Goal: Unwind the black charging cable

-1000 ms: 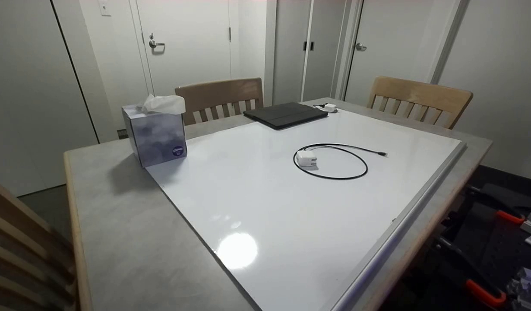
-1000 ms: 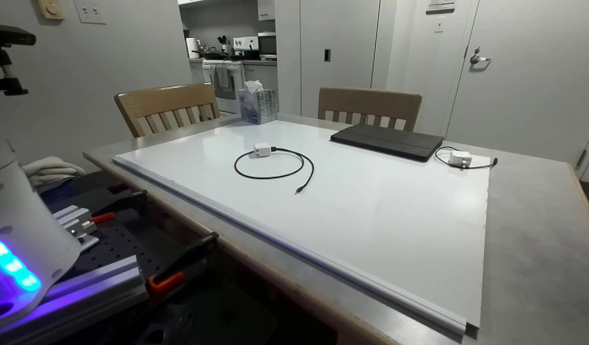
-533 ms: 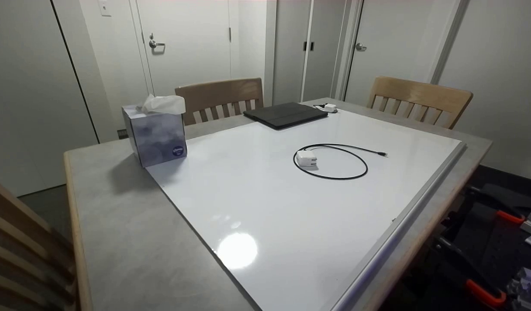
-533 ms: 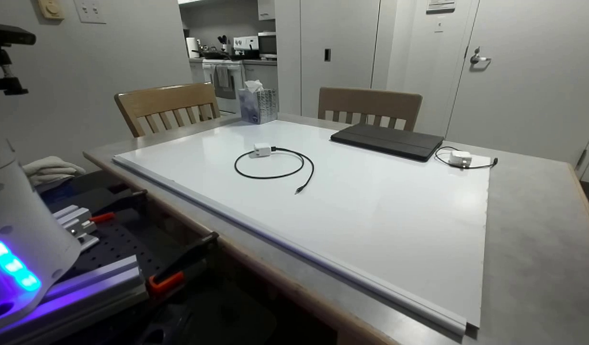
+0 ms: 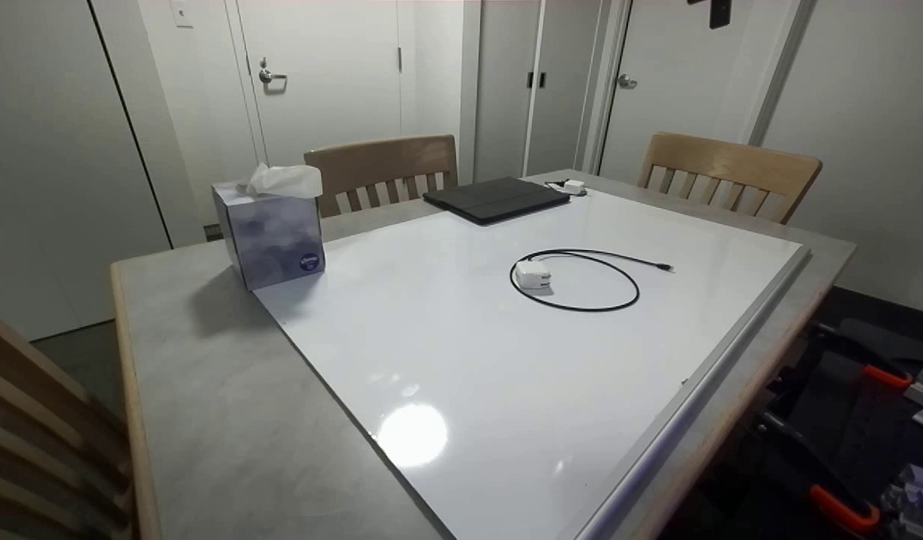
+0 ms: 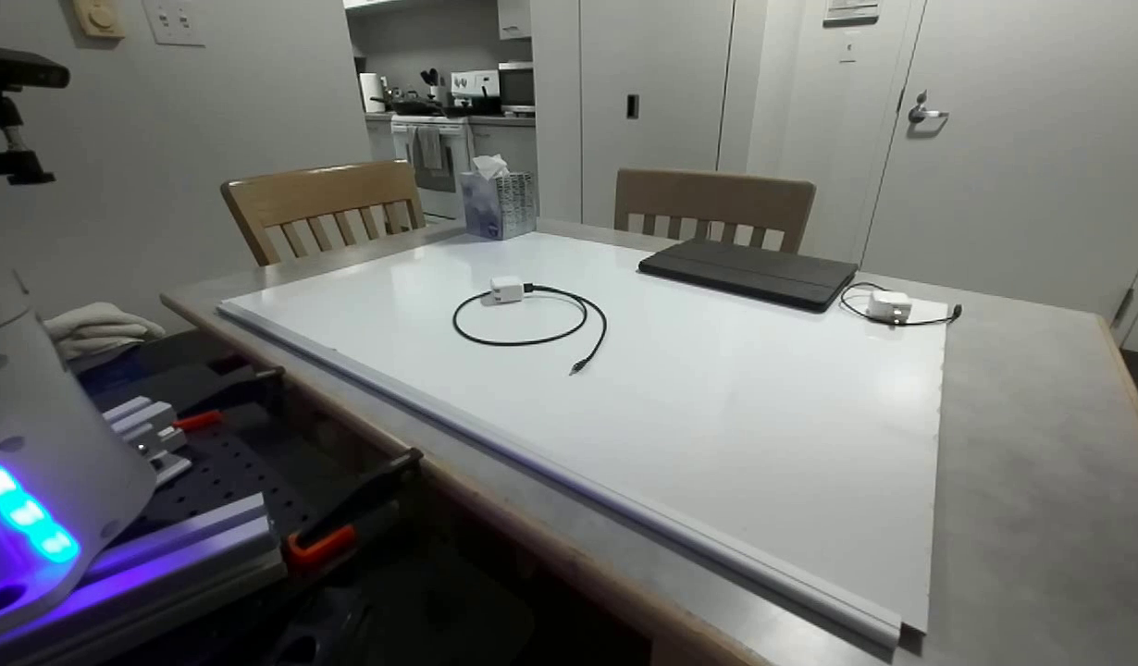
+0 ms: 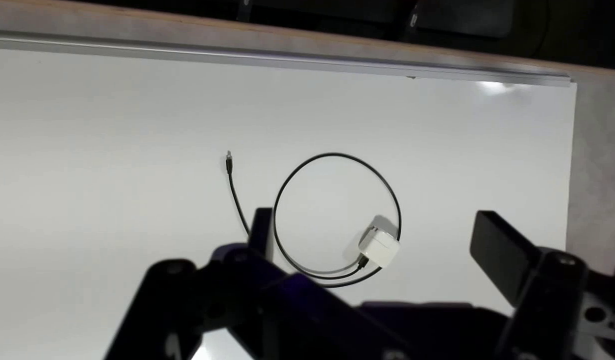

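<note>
The black charging cable (image 5: 593, 309) lies in one loose loop on the white board, in both exterior views (image 6: 521, 344) and in the wrist view (image 7: 332, 154). One end is plugged into a white charger block (image 7: 380, 247), which rests over part of the loop. Its free plug (image 7: 229, 164) points away from the loop. My gripper (image 7: 378, 232) is open above the board, with nothing held. Seen from the wrist, the loop and block appear between the fingers, well below them; the left finger hides part of the cord. In an exterior view, a dark tip (image 5: 720, 13), seemingly the gripper's, shows at the top edge.
A flat black case (image 5: 497, 200) lies near the board's far edge. Beside it sits a second white charger (image 6: 889, 306) with a short black cord. A tissue box (image 5: 274, 236) stands at a corner. A metal rail (image 6: 569, 472) runs along the board's robot-side edge. Wooden chairs surround the table.
A dark tip of the arm's end has come into an exterior view at the top edge. The cable and charger lie as before.
</note>
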Available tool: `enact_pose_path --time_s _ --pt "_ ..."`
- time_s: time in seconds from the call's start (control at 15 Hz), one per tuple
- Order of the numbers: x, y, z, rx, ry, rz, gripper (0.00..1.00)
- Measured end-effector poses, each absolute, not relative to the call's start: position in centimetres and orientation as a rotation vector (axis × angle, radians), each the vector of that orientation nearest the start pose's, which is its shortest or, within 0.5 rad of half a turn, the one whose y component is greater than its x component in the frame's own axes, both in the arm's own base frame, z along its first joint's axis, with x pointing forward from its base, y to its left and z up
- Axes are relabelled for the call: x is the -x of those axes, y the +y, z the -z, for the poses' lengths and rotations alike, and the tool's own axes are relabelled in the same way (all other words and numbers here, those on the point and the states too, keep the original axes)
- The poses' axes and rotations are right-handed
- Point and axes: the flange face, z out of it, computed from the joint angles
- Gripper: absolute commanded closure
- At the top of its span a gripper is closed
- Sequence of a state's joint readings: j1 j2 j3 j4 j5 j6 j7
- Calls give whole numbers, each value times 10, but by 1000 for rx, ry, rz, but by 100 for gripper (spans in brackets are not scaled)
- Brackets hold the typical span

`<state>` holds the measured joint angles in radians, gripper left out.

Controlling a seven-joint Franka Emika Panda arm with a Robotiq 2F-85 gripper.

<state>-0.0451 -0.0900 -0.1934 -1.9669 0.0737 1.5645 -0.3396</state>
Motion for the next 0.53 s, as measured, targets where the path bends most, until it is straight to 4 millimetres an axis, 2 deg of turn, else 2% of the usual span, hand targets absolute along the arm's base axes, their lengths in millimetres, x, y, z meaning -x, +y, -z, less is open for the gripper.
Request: enact_pose_path --time_s 0.53 --pt "-525 -139 -437 2934 -291 -429 0"
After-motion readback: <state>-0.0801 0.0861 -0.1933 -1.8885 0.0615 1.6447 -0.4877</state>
